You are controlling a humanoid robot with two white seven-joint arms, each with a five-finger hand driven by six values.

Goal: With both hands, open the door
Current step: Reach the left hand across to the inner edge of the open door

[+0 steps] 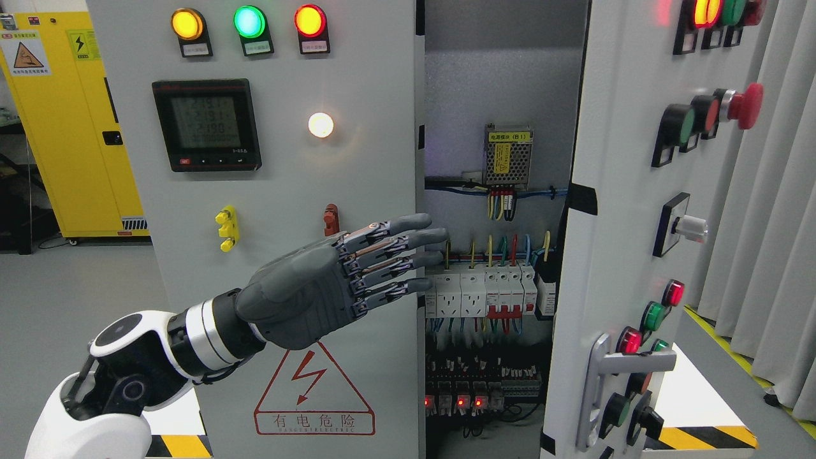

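Grey and flat, the left hand (331, 280) reached in from the lower left with its fingers (408, 241) stretched straight and holding nothing, their tips at the free edge of the cabinet's left door (268, 191). That door stood shut or nearly so, while the right door (631, 210) swung well open, its metal handle (602, 376) untouched. Between them showed circuit breakers (488, 290) and coloured wiring (503, 204).
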